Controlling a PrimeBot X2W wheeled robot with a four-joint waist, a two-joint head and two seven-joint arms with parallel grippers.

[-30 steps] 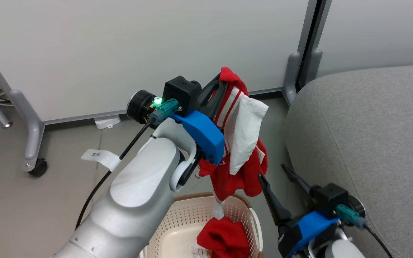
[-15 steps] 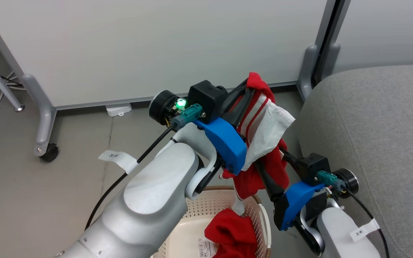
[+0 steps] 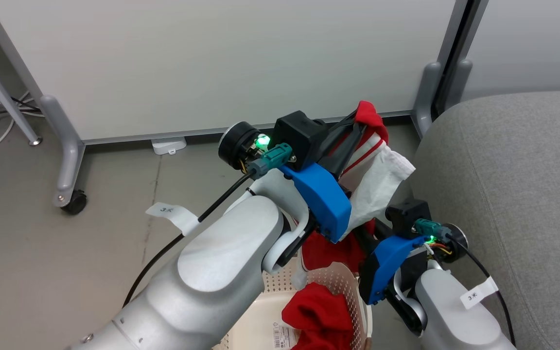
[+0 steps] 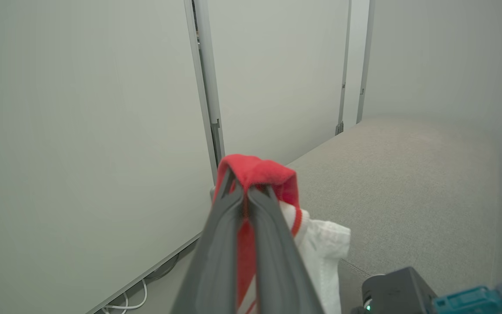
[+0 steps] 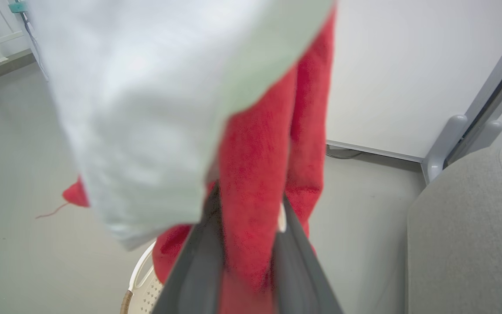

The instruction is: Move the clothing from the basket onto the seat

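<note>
1. Plainly, the left gripper has its jaws pressed together on the top red fold of the red-and-white garment and holds it high above the laundry basket.
2. The garment's long axis runs nearly straight down from that pinch. White cloth billows out near the top, red cloth hangs below, and the lowest end dangles at the basket's rim.
3. The right gripper has a finger on either side of the red lower stretch, with the cloth filling the gap and touching both. It looks like a pinch, though I cannot tell how firm it is.
4. So the garment is spanned between the two grippers, left one above and right one below, and it is clear of the basket except for its tail.
5. The grey sofa seat lies to the robot's right, just beside the right forearm, so the right arm is the nearer one. The carry probably has to go rightward and up over the cushion's rounded edge.
6. The plain red garment lies in the basket, under the hanging tail, waiting its turn.
</note>
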